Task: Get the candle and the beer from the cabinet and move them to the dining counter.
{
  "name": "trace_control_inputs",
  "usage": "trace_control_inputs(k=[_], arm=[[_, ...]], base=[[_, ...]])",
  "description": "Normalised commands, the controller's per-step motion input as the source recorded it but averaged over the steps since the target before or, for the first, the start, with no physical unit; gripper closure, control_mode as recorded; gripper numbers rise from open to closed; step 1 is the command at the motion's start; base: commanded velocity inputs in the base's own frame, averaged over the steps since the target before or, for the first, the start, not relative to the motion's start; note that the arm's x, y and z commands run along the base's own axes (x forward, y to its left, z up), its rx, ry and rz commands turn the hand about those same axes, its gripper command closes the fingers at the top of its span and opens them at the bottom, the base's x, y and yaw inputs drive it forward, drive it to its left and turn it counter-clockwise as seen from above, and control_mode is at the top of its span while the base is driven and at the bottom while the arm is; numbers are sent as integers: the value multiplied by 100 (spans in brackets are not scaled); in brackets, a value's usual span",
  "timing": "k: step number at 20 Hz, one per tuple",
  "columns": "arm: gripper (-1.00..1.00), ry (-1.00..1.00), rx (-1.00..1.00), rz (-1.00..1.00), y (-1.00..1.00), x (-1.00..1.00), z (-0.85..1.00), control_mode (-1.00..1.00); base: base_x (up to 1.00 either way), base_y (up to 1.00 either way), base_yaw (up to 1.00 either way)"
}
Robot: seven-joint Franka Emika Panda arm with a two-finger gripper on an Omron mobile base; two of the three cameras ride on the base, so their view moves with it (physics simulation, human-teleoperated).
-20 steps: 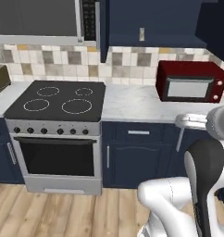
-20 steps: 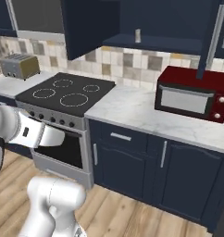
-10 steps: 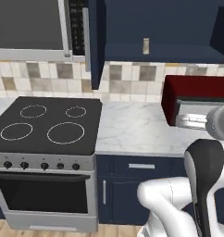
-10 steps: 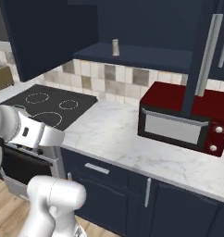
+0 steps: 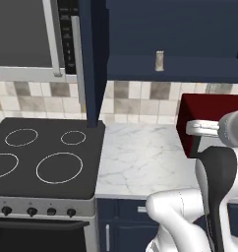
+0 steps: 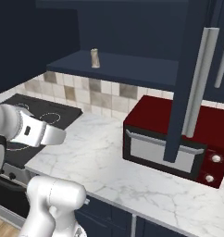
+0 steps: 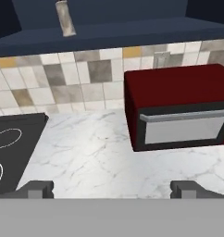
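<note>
So we're parked right in front of the marble worktop (image 7: 90, 148), with the cabinet (image 6: 132, 69) open above it. The candle (image 6: 94, 58) is standing upright on the cabinet's bottom shelf, off toward the stove side, all by itself. From the hand view we see it up in the top left corner, and in the left base view it's that little pale stub against the dark navy interior.

Our gripper (image 7: 111, 190) is spread wide with nothing between the fingertips (image 7: 37, 189), hanging over the worktop, well below the shelf and well apart from the candle.

Below the shelf sits the red toaster oven on the marble, against the beige tile backsplash (image 5: 140, 98). The black cooktop (image 5: 42, 157) is just beside the worktop.
</note>
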Motion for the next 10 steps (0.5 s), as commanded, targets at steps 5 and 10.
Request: trace_control_inputs(k=[5,10], arm=[[-100,2,1,0,-2,21,-3,-100],[-100,3,1,2,-1,34,0,-100]], base=[[56,-15,0],[0,0,0]])
